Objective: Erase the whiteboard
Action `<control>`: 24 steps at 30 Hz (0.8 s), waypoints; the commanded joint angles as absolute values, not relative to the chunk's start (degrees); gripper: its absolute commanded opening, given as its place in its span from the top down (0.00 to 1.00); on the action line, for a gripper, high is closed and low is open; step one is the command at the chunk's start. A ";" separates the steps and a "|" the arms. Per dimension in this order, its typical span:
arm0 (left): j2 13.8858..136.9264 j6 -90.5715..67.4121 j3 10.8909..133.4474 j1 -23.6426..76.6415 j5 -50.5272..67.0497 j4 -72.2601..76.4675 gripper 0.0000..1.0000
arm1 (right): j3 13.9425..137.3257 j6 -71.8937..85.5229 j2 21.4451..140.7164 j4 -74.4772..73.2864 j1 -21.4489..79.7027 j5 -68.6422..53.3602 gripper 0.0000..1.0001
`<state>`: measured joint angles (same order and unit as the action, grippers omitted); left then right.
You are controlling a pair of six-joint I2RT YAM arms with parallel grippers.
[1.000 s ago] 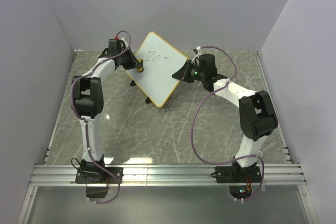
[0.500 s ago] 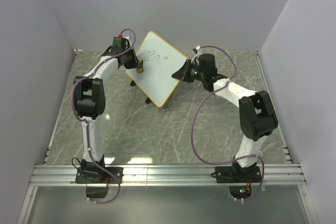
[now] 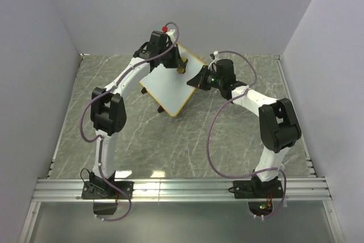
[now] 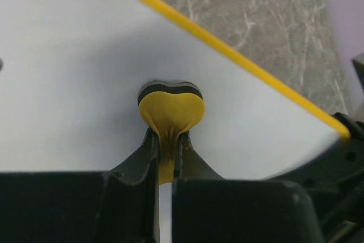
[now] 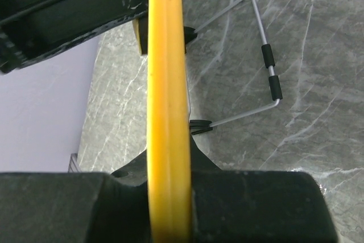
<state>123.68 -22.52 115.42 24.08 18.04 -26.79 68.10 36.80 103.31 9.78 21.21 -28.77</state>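
Upper centre of the overhead frame: the whiteboard (image 3: 170, 88) stands tilted on the marble table (image 3: 170, 140), its yellow right edge clamped by the right gripper (image 3: 199, 79). The left gripper (image 3: 181, 68), pinching a yellow-and-black eraser (image 4: 170, 106), presses it against the white surface.

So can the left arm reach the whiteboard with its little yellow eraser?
Looks like yes. The left gripper is shut on the eraser, which presses against the whiteboard with nothing between. The right gripper clamps its yellow edge, probably steadying it.
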 commanded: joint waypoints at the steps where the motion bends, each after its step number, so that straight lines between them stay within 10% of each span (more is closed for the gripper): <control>1: 127.61 -25.14 117.31 29.36 25.15 -28.03 1.00 | 64.42 22.15 106.88 -11.69 25.66 -34.80 1.00; 24: 143.35 -22.59 119.19 11.60 18.81 -34.90 1.00 | 64.69 21.80 107.14 -12.57 25.66 -35.16 1.00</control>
<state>136.11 -25.78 122.50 7.92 23.86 -27.81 68.36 37.71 103.33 9.76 21.30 -29.02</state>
